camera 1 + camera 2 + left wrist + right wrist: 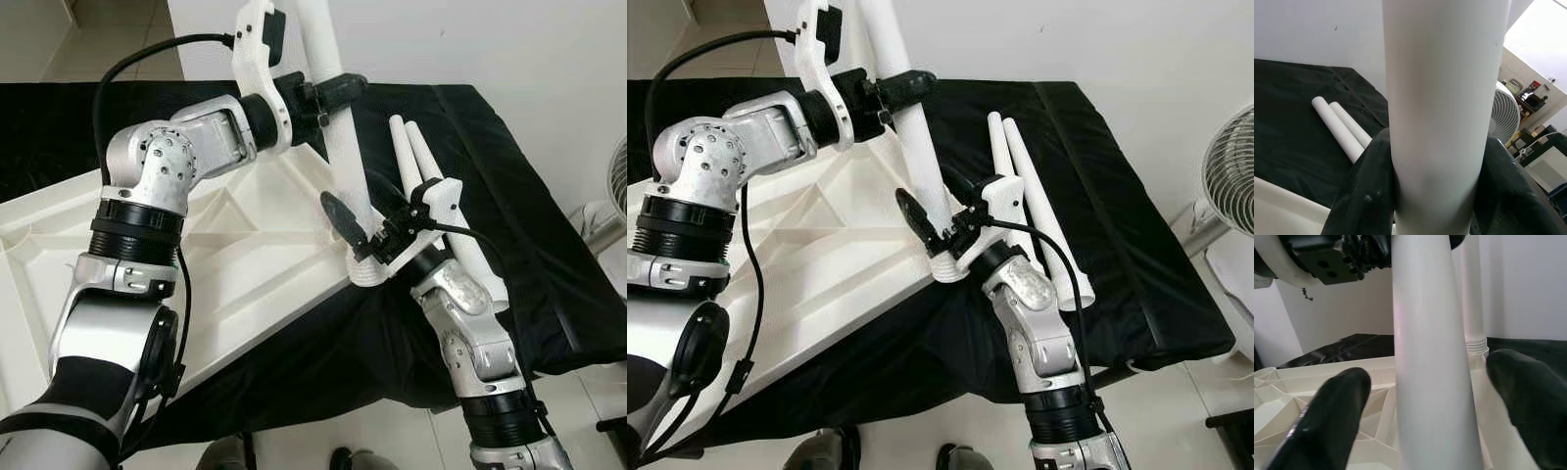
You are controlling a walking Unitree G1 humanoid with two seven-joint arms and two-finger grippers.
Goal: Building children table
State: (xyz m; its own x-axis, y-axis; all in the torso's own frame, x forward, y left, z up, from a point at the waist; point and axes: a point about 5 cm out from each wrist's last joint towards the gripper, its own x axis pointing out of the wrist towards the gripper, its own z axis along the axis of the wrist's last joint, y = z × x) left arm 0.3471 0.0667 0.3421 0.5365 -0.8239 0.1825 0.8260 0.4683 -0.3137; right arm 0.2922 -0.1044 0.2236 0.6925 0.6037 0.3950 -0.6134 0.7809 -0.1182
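A white table leg [338,137] stands upright, its lower end at a ribbed corner socket [367,271] of the upturned white tabletop [245,264]. My left gripper [328,93] is shut on the leg high up, and its black fingers [1364,196] wrap both sides of the leg [1440,98]. My right gripper [364,211] is open around the leg's lower part. Its fingers [1332,416] stand apart from the leg [1430,382] on either side.
Two spare white legs [416,162] lie side by side on the black cloth [529,196] to the right. Another upright white tube with a ribbed collar [1475,303] stands behind the held leg. A fan [1234,166] stands off the table's right end.
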